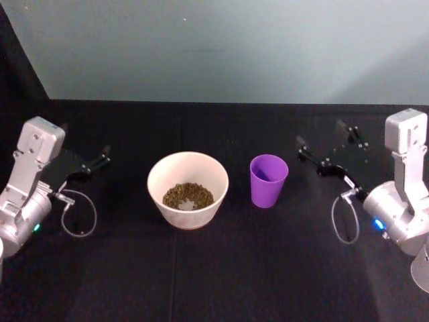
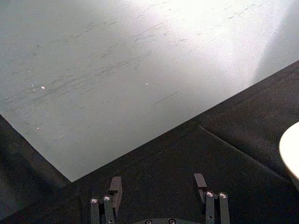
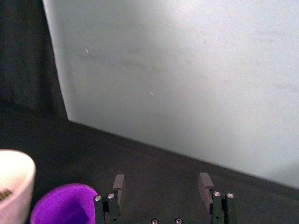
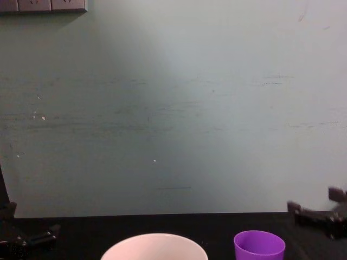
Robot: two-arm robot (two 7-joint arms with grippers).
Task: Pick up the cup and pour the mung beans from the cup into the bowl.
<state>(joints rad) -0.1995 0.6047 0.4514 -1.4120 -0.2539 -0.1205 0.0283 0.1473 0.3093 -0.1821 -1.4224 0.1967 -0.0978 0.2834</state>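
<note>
The small bright purple plastic cup point(image 1: 269, 180) is standing upright on the black worktop point(image 1: 214, 268), just beside the wide pale pinkish-white round bowl point(image 1: 188, 190), on the bowl's right side, and the two are not touching. The tiny olive-brown mung beans point(image 1: 188, 195) are lying in a heap on the bottom of the bowl, and the cup is looking empty inside, although its floor is in shadow, so a few grains may be staying there. The right tool point(image 1: 325, 152) is hovering to the right of the cup with its fingers apart and nothing between them. The left tool point(image 1: 90, 164) is resting well apart to the left of the bowl, also with fingers apart, as the left wrist view is showing. The risk I am seeing is the narrow gap: if the right tool is coming in for the cup, it may be pushing the light tumbler against the bowl or tipping it over. A tilt over the bowl would probably be giving almost nothing, since the beans are seeming already poured.
</note>
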